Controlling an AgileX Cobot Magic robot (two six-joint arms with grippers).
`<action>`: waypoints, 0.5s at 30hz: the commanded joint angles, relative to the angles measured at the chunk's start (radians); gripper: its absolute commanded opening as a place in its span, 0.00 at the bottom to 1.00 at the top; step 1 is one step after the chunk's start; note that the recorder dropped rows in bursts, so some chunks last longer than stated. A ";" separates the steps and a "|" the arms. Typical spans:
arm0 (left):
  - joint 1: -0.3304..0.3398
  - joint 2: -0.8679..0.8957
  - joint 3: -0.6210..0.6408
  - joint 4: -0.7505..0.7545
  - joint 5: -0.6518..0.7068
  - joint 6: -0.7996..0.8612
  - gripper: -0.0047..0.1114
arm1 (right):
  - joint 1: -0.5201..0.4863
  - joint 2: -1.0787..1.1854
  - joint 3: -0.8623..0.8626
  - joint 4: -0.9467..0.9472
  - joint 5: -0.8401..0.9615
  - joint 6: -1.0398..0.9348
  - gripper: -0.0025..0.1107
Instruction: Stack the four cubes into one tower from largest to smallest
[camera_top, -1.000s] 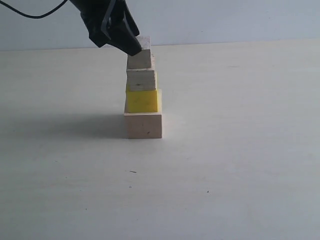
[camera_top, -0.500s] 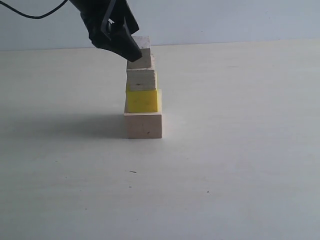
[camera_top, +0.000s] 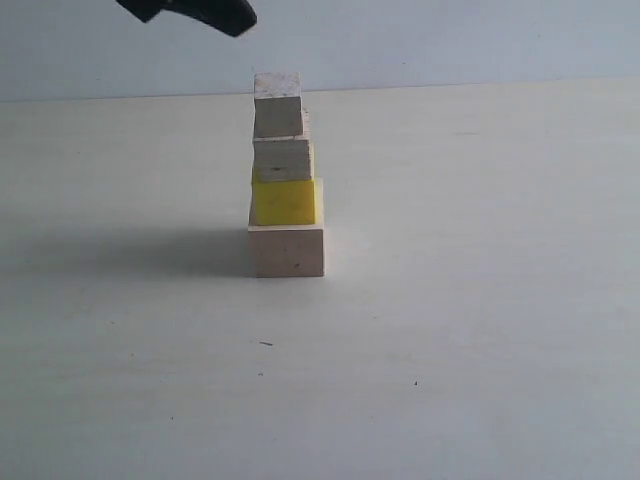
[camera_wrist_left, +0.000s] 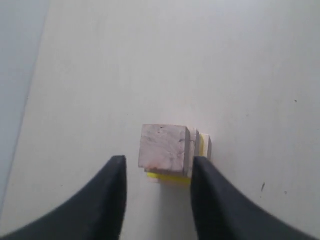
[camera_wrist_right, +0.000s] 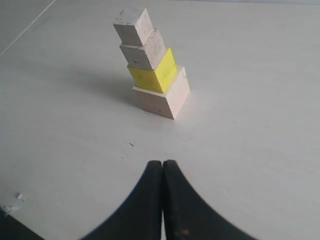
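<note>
A tower of four cubes stands on the table: the large pale wood cube (camera_top: 288, 251) at the bottom, the yellow cube (camera_top: 285, 202) on it, the medium wood cube (camera_top: 283, 160) above, and the small wood cube (camera_top: 278, 104) on top. The right wrist view shows the same stack, small cube (camera_wrist_right: 132, 25) uppermost, leaning slightly. My left gripper (camera_wrist_left: 159, 162) is open above the stack, its black fingers (camera_wrist_left: 117, 175) clear of the small cube (camera_wrist_left: 164, 147). Only its tip (camera_top: 215, 14) shows at the exterior view's top edge. My right gripper (camera_wrist_right: 163, 164) is shut, empty, well short of the tower.
The pale table (camera_top: 480, 300) stretches around the tower, with a few dark specks (camera_top: 265, 343) on it. A light wall (camera_top: 450, 40) rises behind the table's far edge.
My left gripper has let go of the small cube and risen up and away to the left. The small cube stays on top of the tower.
</note>
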 joint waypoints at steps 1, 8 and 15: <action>0.004 -0.095 0.006 0.033 -0.004 -0.028 0.19 | 0.004 -0.006 0.005 -0.066 -0.012 -0.009 0.02; 0.004 -0.237 0.006 0.157 -0.010 -0.245 0.04 | 0.004 -0.006 0.005 -0.197 -0.059 -0.009 0.02; 0.004 -0.381 0.021 0.183 -0.044 -0.422 0.04 | 0.004 -0.019 -0.025 -0.643 -0.386 -0.009 0.02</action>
